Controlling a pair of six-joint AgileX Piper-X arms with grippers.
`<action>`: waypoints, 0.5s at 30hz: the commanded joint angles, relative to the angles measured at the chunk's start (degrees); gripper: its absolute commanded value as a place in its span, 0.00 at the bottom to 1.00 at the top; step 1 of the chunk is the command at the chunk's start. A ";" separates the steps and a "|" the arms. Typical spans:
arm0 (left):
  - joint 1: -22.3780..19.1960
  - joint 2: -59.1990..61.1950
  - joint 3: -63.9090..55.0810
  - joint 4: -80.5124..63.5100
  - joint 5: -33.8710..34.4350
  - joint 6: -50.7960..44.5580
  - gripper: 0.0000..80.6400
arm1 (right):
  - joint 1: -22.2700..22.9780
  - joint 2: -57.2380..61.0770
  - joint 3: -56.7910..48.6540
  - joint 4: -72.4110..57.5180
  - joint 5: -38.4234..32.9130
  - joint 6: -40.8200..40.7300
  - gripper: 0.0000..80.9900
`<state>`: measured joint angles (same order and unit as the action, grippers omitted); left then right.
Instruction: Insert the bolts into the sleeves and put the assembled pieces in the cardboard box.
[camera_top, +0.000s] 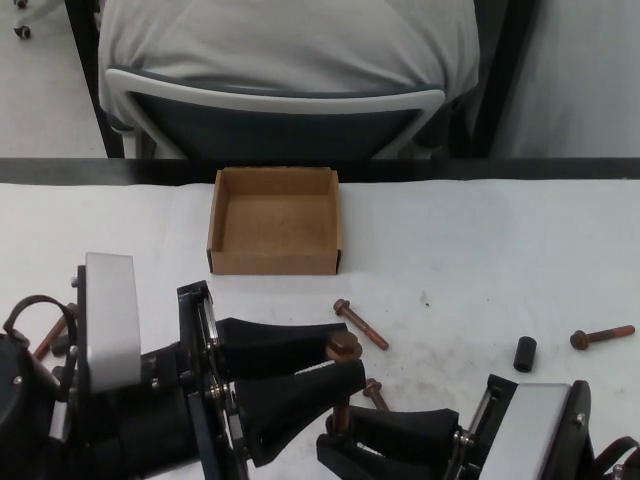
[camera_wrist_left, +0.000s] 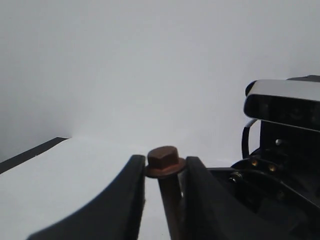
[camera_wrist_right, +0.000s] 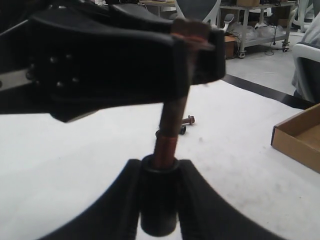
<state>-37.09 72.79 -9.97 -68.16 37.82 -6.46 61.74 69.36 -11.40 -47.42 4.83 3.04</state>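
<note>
My left gripper (camera_top: 345, 362) (camera_wrist_left: 164, 167) is shut on a rusty brown bolt (camera_top: 344, 348) (camera_wrist_left: 163, 161), gripped just under its hex head with the shaft pointing down. Directly below it, my right gripper (camera_top: 340, 432) (camera_wrist_right: 159, 172) is shut on a black sleeve (camera_wrist_right: 159, 200), held upright. The bolt shaft (camera_wrist_right: 169, 135) has its lower end inside the sleeve's mouth, and most of its length stands above it. The open cardboard box (camera_top: 275, 235) (camera_wrist_right: 300, 137) sits beyond both grippers at the middle back of the white bench.
Loose bolts lie on the bench: one (camera_top: 362, 325) just behind the grippers, another (camera_top: 375, 392) beside them, a third (camera_top: 602, 336) at the right. A spare black sleeve (camera_top: 525, 353) stands at the right. A bolt (camera_top: 50, 340) lies at the far left.
</note>
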 joint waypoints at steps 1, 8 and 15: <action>-0.15 -0.14 0.32 -1.18 0.83 3.97 0.01 | 0.11 -0.38 -0.80 -4.36 0.47 -0.56 0.00; -0.15 -0.14 1.08 -1.06 0.84 6.46 0.01 | 0.11 -0.38 -0.80 -7.78 1.62 -1.71 0.00; -0.15 -0.14 1.68 -1.06 0.84 8.75 0.01 | 0.11 -0.38 -0.80 -9.52 2.92 -1.97 0.00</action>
<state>-37.09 72.79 -8.54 -67.82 37.35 -2.90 61.74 69.72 -11.40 -52.71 7.61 1.43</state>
